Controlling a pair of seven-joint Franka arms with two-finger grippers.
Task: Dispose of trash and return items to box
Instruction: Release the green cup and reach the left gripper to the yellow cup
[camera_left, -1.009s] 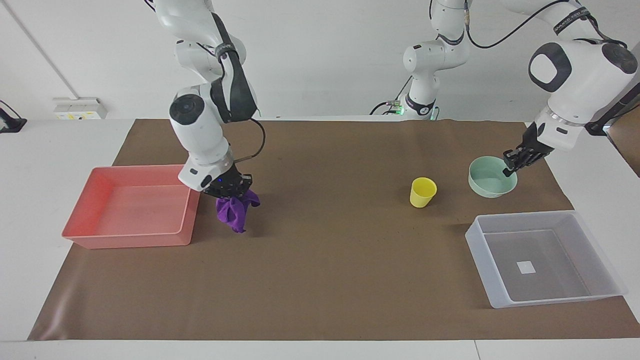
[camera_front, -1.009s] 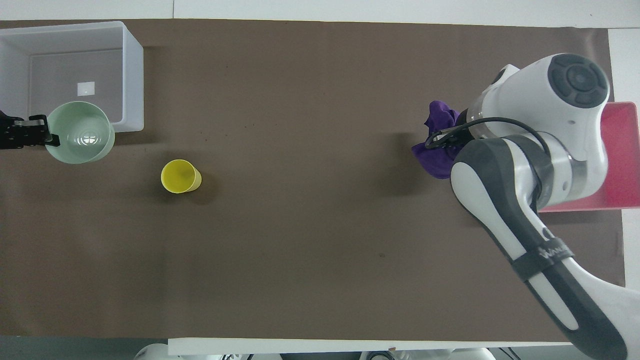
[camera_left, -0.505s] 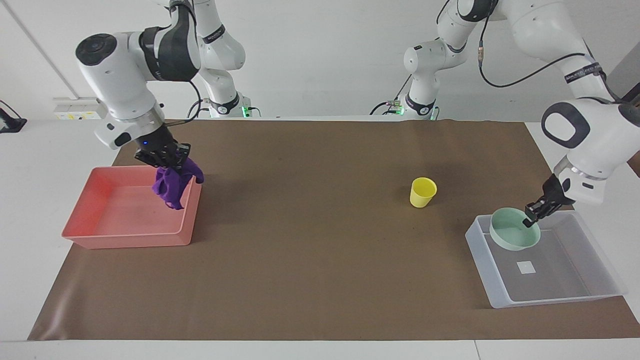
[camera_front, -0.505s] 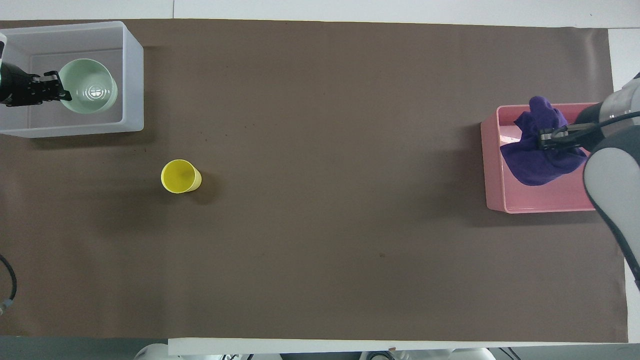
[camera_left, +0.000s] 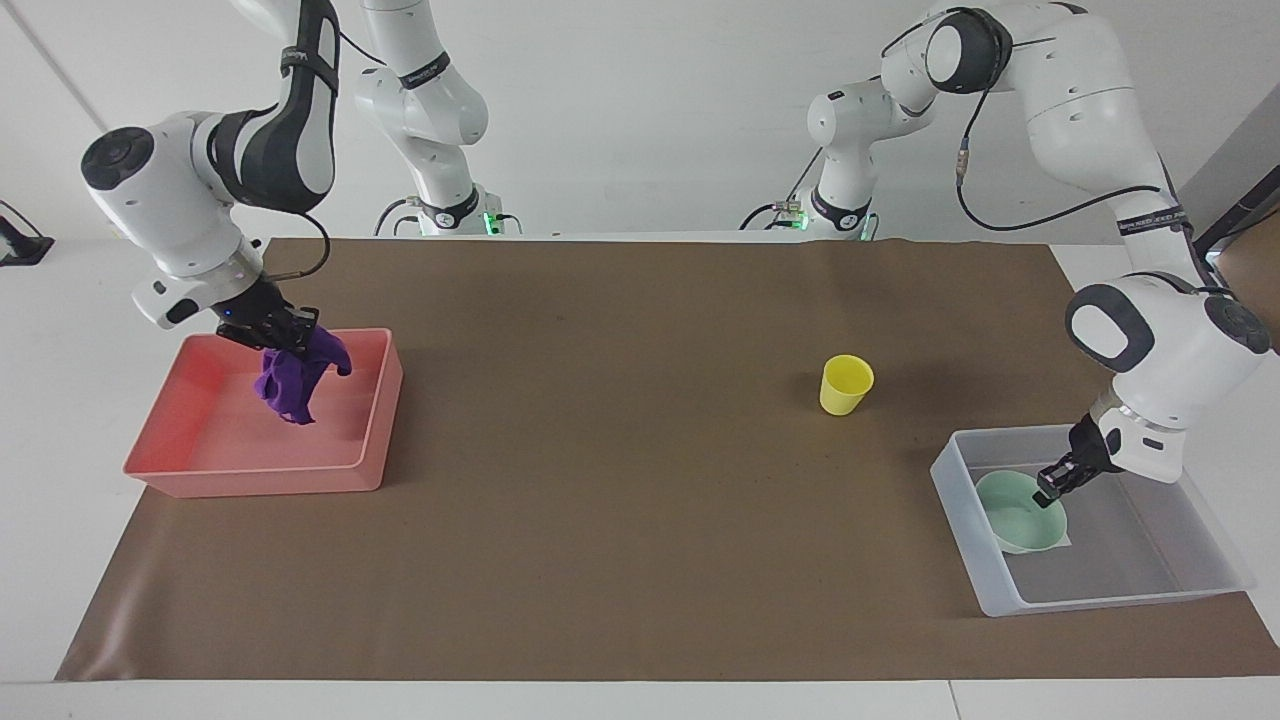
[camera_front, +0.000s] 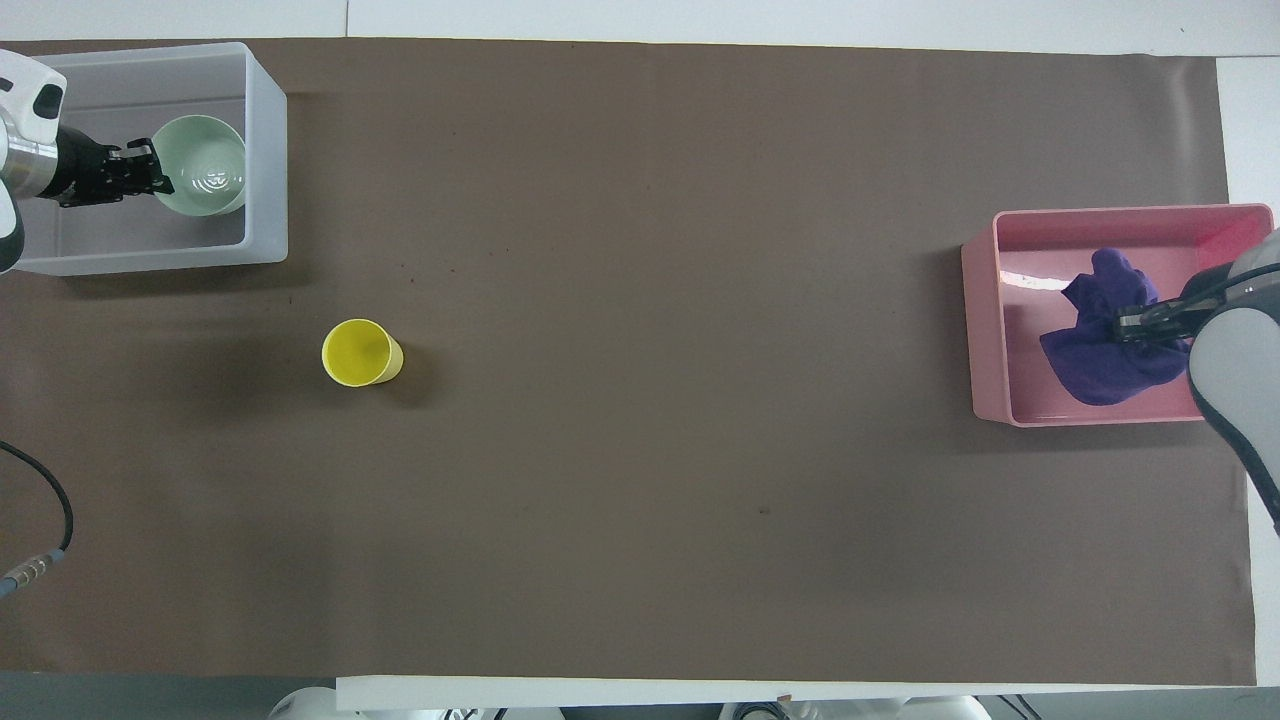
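Observation:
My right gripper (camera_left: 285, 345) is shut on the purple rag (camera_left: 290, 385), which hangs inside the pink tray (camera_left: 250, 480); in the overhead view the gripper (camera_front: 1135, 322) and rag (camera_front: 1100, 350) are over the tray (camera_front: 985, 340). My left gripper (camera_left: 1050, 487) is shut on the rim of the mint-green bowl (camera_left: 1020, 510), low inside the translucent box (camera_left: 1100, 595). In the overhead view the bowl (camera_front: 205, 180) is in the box (camera_front: 265, 150) at that gripper (camera_front: 155, 180). The yellow cup (camera_left: 846, 385) stands upright on the mat, nearer the robots than the box.
A brown mat (camera_left: 640, 520) covers the table. The pink tray sits at the right arm's end and the box at the left arm's end. The cup (camera_front: 360, 352) stands alone between them. A cable (camera_front: 40, 540) hangs over the mat's edge by the left arm.
My right gripper carried the rag from beside the pink tray to over its inside. My left gripper moved the bowl from the mat into the box and lowered it.

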